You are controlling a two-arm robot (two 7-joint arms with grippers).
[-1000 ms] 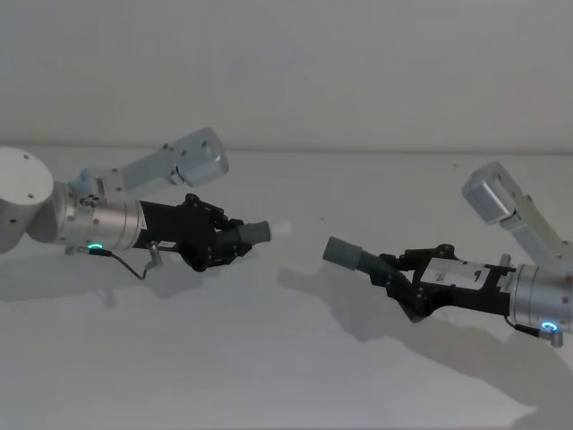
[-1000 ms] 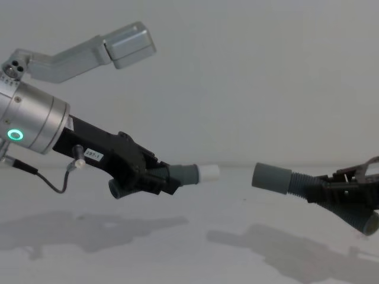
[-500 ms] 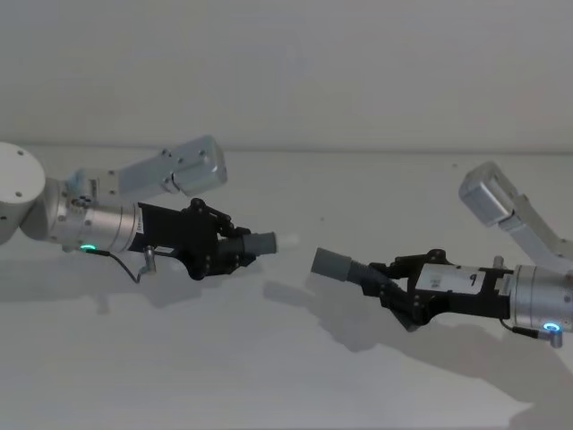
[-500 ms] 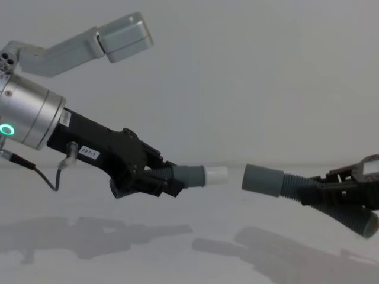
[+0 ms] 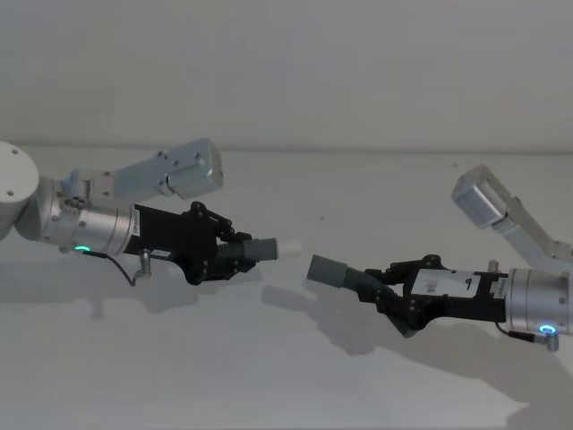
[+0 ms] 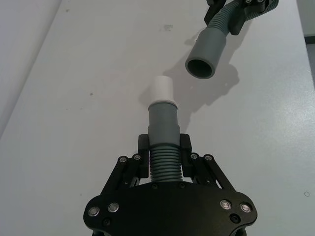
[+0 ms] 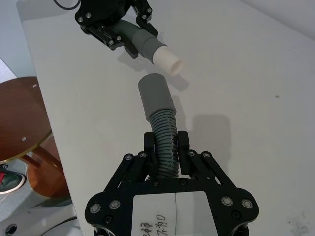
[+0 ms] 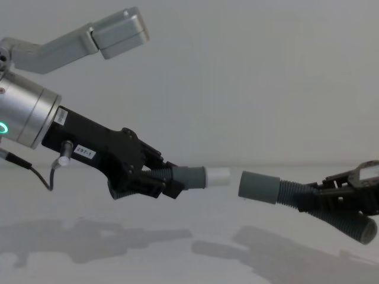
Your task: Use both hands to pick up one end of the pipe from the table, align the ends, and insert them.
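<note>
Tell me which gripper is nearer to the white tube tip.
Left. The left gripper grips the ribbed hose that carries the white tube tip; the right gripper holds the socket piece across the gap from it.

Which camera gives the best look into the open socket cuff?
The left wrist view: it looks straight into the mouth of the socket cuff. Head and chest views show its side; the right wrist view, its back.

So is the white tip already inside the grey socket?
No, the white tip sits apart from the grey socket, with a clear gap between them.
</note>
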